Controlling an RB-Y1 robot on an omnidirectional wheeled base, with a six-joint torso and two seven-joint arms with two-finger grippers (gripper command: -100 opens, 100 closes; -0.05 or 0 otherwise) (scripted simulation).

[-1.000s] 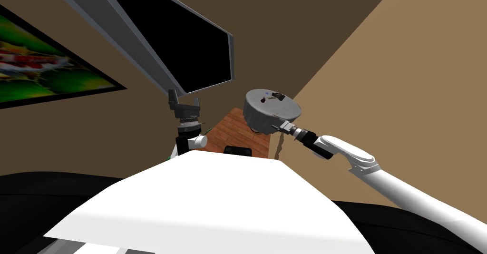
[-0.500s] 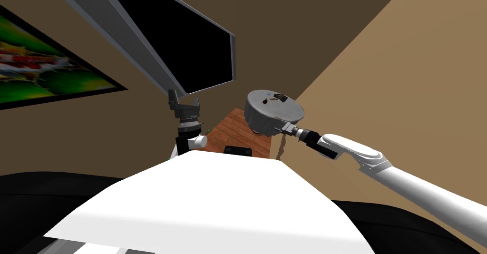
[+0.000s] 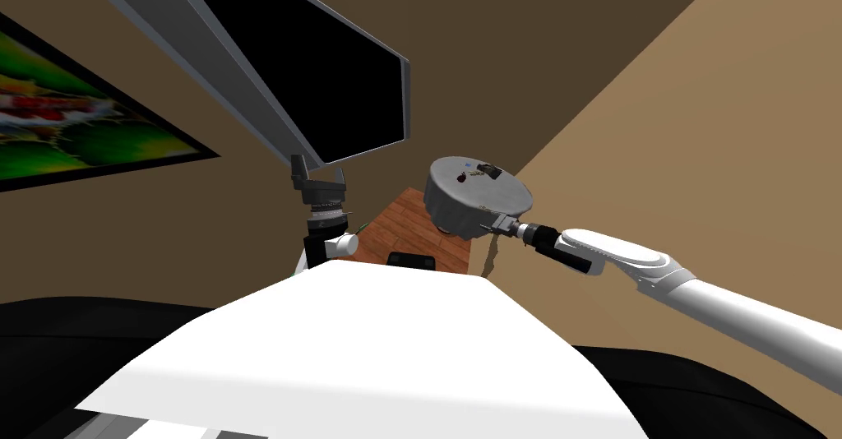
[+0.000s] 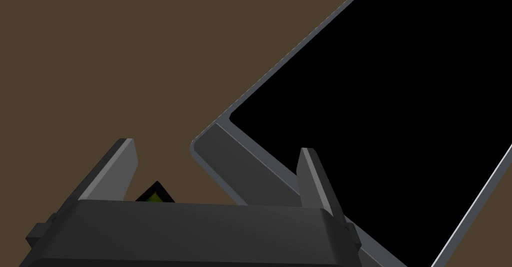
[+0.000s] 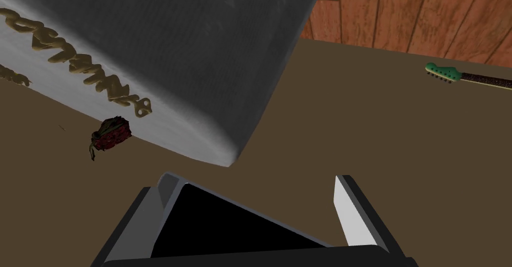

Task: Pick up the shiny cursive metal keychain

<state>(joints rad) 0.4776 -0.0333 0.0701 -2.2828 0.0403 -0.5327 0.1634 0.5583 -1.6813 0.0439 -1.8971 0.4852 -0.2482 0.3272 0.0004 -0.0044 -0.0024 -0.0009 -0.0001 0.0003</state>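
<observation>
1. Here's a round grey table (image 3: 456,204), standing over the wooden floor (image 3: 403,224) by the corner of the walls.
2. On its top, near the edge, a shrivelled dark red flower (image 5: 111,133).
3. Further across it, a small dark box (image 3: 491,171).
4. Up on the brown wall, a grey-framed black panel (image 3: 329,72), with a green and red picture (image 3: 74,122) beside it.
5. And there's a green guitar head (image 5: 442,72), near the floorboards.

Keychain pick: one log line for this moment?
right tool open, at edge of grey table | gold cursive keychain on it, not gripped | left tool open, raised
</observation>
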